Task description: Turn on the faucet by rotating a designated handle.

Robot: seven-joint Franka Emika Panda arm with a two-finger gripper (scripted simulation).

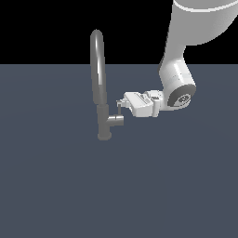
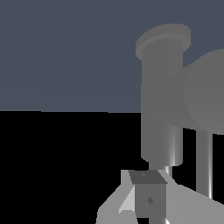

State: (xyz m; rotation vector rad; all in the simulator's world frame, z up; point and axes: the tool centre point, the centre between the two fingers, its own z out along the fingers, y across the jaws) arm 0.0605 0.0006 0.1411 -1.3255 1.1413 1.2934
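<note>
**Gripper at faucet handle**

Where the grey floor (image 1: 56,186) meets the black backdrop, the white arm (image 1: 186,42) reaches in from the exterior view's right. The faucet (image 1: 98,83) stands upright near the middle, arched spout on top. Its handle (image 1: 116,120) juts toward the arm. The gripper (image 1: 120,105) sits at the handle's thin pin; finger spacing cannot be told.
</note>
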